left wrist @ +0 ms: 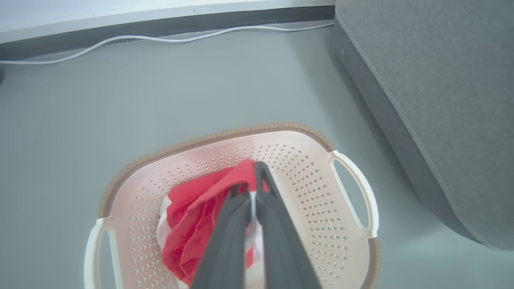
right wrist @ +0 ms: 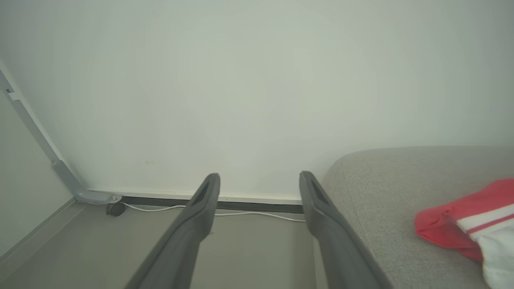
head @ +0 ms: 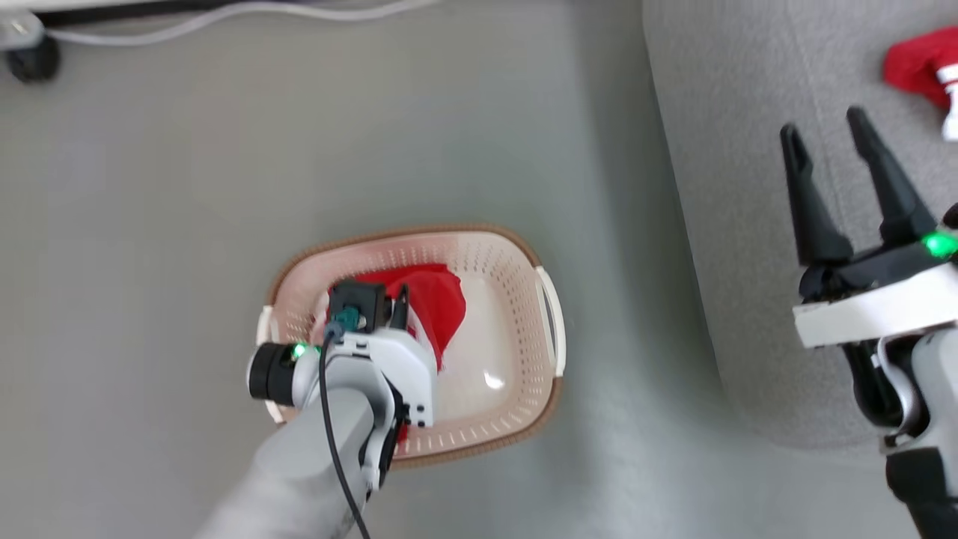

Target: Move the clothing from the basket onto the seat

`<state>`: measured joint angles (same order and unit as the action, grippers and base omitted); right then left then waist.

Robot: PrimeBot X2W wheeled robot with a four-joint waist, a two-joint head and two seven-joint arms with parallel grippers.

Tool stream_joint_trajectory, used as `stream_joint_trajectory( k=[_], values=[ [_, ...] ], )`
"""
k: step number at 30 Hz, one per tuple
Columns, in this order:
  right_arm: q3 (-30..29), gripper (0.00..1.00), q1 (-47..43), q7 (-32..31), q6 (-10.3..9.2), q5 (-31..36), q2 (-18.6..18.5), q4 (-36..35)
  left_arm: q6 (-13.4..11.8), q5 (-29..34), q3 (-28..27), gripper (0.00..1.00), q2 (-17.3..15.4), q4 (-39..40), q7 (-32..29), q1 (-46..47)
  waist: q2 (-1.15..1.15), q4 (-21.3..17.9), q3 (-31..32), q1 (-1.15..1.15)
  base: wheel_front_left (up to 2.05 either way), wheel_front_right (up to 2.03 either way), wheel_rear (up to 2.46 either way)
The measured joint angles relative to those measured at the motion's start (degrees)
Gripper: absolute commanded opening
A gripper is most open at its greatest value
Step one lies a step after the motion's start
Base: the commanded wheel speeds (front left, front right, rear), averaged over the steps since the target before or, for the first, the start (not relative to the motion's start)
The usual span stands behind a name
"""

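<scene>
Down at the basket (left wrist: 209, 140), closest in, the second pick is being made. The left gripper (left wrist: 249, 178) is being held inside it, fingers pressed together on a fold of the red garment (left wrist: 188, 228). Most of the cloth is being carried by the basket bottom, bunched toward its left side. Whether any of it is being lifted clear cannot be told. Judged step: the grasp is being finished, the lift is not yet done.

Next move, as judged: a straight lift is being called for until the hem is clearing the brown rim. After that comes a swing right over the seat (head: 748, 165) and a release above the cushion. A snag risk is being posed by the perforated wall, and a light basket may be dragged along.

Further out, the right gripper (head: 823, 123) is being held over the seat's near edge, fingers wide apart with nothing between them. Beyond it, the other red-and-white garment (head: 917, 64) is lying on the seat, well apart from the basket, so half the job is being counted as done. Farthest off, a white cable (left wrist: 160, 40) is lying along the wall base, clear of the path.
</scene>
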<state>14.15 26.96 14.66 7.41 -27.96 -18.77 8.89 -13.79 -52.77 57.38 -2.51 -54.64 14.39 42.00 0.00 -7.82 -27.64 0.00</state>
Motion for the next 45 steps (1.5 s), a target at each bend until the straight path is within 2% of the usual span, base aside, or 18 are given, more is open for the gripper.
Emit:
stream_joint_trajectory(
  k=[11,22,35,45],
  values=[
    [0.0,1.00,-6.3,0.0,0.00,1.4,2.5,5.7,3.0,14.9,-14.0,0.00,0.1,8.8,0.0,-8.9,0.00,2.0,10.5,0.00,0.00,0.00,0.00],
    [-0.2,1.00,-9.8,0.0,0.00,3.3,4.8,9.5,6.2,25.4,-23.2,0.00,0.2,18.1,0.0,-12.7,0.00,3.7,17.9,0.00,0.00,0.00,0.00],
    [-0.7,1.00,-12.7,0.0,0.00,4.3,6.4,11.3,9.8,31.6,-27.7,0.00,-0.5,27.2,0.0,-12.7,0.00,3.6,22.8,0.00,0.00,0.00,0.00],
    [-0.7,1.00,-14.0,0.0,0.00,4.9,7.4,12.0,10.3,32.9,-28.9,0.00,-1.4,32.6,0.0,-7.5,0.00,3.2,23.4,0.00,0.00,0.00,0.00]
  ],
)
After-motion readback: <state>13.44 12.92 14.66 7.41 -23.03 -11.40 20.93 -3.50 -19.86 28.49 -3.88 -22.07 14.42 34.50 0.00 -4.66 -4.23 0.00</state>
